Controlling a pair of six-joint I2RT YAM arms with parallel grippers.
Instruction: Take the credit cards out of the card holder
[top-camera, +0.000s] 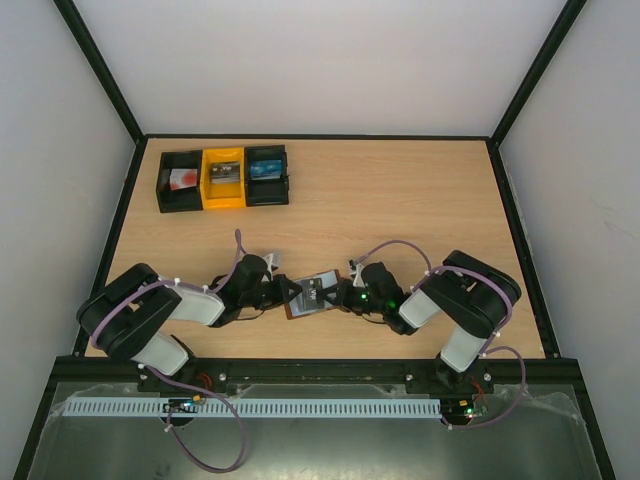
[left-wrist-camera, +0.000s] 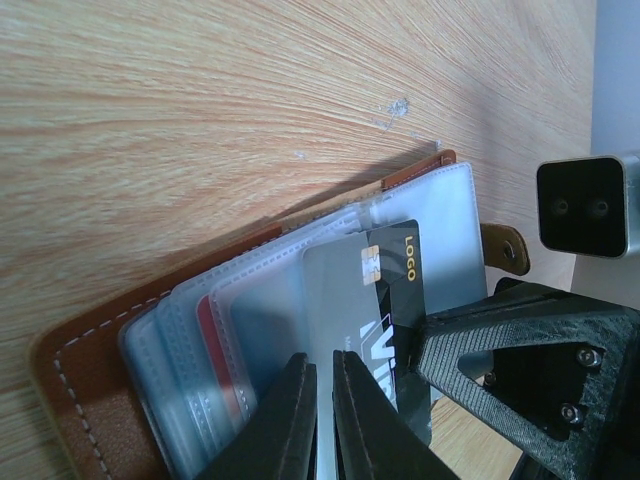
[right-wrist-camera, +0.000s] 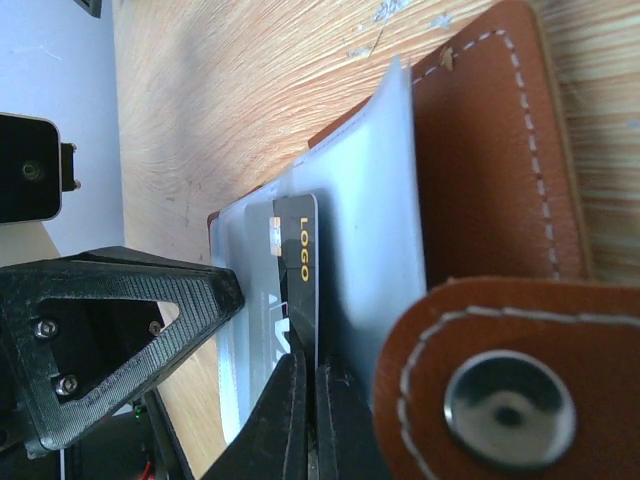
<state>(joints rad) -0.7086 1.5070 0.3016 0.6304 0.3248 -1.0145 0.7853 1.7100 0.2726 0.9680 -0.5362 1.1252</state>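
Note:
The brown leather card holder (top-camera: 312, 296) lies open on the table between both arms, its clear plastic sleeves (left-wrist-camera: 270, 300) fanned out. A black credit card (left-wrist-camera: 400, 300) printed LOGO sticks partway out of a sleeve. My left gripper (left-wrist-camera: 322, 362) is shut on a thin clear sleeve of the card holder (left-wrist-camera: 80, 370). My right gripper (right-wrist-camera: 313, 368) is shut on the edge of the black credit card (right-wrist-camera: 300, 262), beside the card holder's snap tab (right-wrist-camera: 500, 400). A red edge (left-wrist-camera: 205, 335) shows inside another sleeve. A blue card is in view in the rightmost bin.
Three small bins stand in a row at the far left of the table: a black one (top-camera: 180, 182), a yellow one (top-camera: 222, 178) and another black one (top-camera: 267, 176). Black frame rails (top-camera: 520, 220) edge the wooden table (top-camera: 420, 200).

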